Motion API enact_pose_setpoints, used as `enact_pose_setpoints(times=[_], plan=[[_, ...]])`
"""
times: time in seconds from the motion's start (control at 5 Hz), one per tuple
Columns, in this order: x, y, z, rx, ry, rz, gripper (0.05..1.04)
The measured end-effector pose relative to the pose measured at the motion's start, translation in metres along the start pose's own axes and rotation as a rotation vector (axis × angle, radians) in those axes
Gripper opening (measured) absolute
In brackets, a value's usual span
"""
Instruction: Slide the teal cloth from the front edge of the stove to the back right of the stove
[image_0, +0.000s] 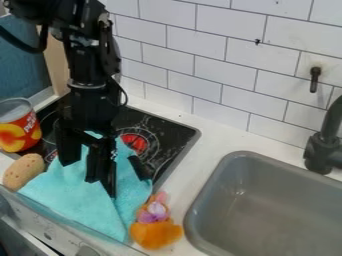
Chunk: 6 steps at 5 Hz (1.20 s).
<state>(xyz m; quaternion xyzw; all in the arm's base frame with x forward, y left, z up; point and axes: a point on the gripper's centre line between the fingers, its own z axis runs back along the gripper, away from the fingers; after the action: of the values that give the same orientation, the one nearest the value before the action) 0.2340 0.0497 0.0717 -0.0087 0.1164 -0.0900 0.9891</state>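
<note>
1. Cloth, turquoise and rumpled, lies over the front part of a black stove and onto the pale edge in front. Its folds spread toward the viewer, and one part rises behind the gripper.
2. Black and pointing down, the gripper is over the middle of the cloth, covering part of it. How far open it is, and whether it has hold of any fabric, cannot be told from this angle. Its arm comes in from the upper left.
3. Just beside the cloth, on its left in the view, is a tan, oval, speckled lump.
4. Behind the lump, at the left edge, stands a red and yellow can with a grey top.
5. At the cloth's lower right corner is a fuzzy orange toy with purple and pink parts.
6. Red marks show on the stove, behind the cloth.
7. Farther right, a grey sink is set into the white counter, with a black tap at its back.
8. White tiles with dark joints cover the wall behind, where a small black fitting sticks out.
</note>
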Motion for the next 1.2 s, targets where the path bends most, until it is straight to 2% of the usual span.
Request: enact_pose_setpoints(times=[0.4,0.6,0.8,1.0,1.2], plan=[[0.003,0.002,-0.018,-0.002,0.048,-0.013,1.001],[0.008,0.002,-0.035,-0.028,0.105,-0.015,1.001],[0.02,0.006,-0.041,-0.047,0.151,0.008,1.001],[0.033,0.008,-0.042,-0.063,0.153,0.017,1.001],[0.055,0.013,-0.037,-0.063,0.106,0.025,1.001]])
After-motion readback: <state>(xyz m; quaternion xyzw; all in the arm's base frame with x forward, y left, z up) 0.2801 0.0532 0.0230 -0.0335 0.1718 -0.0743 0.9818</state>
